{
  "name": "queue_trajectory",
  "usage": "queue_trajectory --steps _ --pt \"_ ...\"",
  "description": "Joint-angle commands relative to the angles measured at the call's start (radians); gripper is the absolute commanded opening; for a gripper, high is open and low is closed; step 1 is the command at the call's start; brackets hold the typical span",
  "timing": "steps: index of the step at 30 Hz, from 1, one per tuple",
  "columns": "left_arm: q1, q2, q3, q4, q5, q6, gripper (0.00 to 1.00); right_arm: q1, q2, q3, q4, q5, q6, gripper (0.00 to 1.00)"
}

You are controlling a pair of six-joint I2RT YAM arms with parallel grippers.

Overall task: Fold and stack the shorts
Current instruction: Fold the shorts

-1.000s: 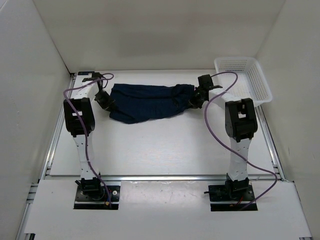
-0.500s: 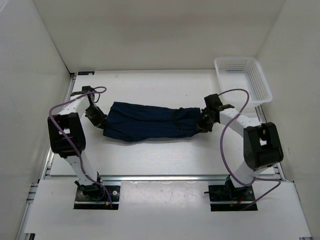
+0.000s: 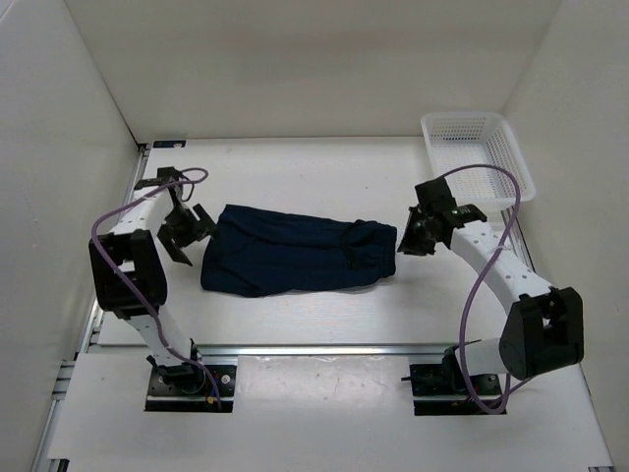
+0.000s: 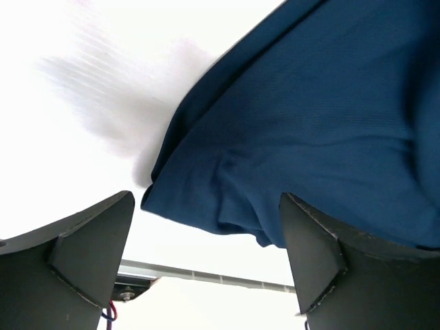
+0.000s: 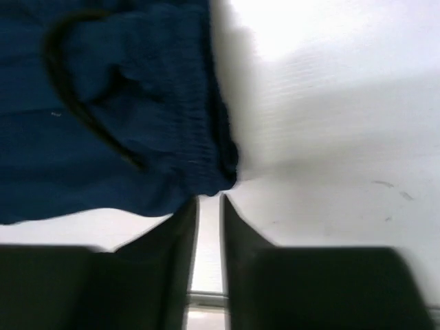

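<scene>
bases of both arms sit at the near edge, the left base [image 3: 187, 380] and the right base [image 3: 458, 378]. just beyond them a metal rail [image 3: 324, 348] runs across the front of the white table [image 3: 295, 315]. a left cable [image 3: 102, 224] and a right cable [image 3: 474, 295], both purple, loop along their arms. past the rail, in the middle of the table, the shorts [image 3: 295, 254] lie flat as a long, dark navy band running left to right, a little rumpled. the leg end is at the left and the gathered waistband end is at the right, where the thin dark drawstring [image 5: 72, 106] curls on top of the cloth. the left pincer [image 4: 206, 199] hovers just beside the left end of the shorts with its fingers spread wide and nothing between them. in its wrist view the leg hem lies on the table beyond the tips. the right pincer [image 5: 208, 199] is just off the right end, with a small gap to the cloth in the top view. its two fingers stand a narrow slit apart, with pale table showing through and no fabric caught in it. the waistband corner lies just past the tips, and whether it touches them cannot be told. farther back, in the far right corner of the table, a white mesh basket [image 3: 515, 162] sits well apart from the shorts. a plain white wall [image 3: 314, 69] closes the scene behind.
</scene>
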Motion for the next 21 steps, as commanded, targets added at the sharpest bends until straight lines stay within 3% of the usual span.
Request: queue_trajectory --steps 1,2,3,8,15,21 --pt "-0.013 -0.12 0.103 -0.03 -0.058 0.001 0.95 0.056 0.022 0.117 -0.022 0.012 -0.027 0.19" --pt "-0.013 -0.138 0.112 -0.043 -0.058 0.001 0.93 0.079 0.068 0.142 -0.01 -0.002 -0.027 0.07" --pt "-0.013 -0.148 0.112 -0.044 -0.058 0.001 0.91 0.135 0.098 0.167 0.0 -0.022 -0.062 0.04" --pt "-0.013 -0.16 0.135 -0.062 -0.058 0.001 0.86 0.333 0.347 0.372 0.009 -0.087 -0.139 0.09" --pt "-0.013 -0.169 0.135 -0.062 -0.058 0.02 0.85 0.369 0.641 0.618 0.009 -0.189 -0.135 0.1" --pt "-0.013 -0.169 0.135 -0.071 -0.058 0.03 0.85 0.369 0.839 0.789 -0.042 -0.122 -0.117 0.08"
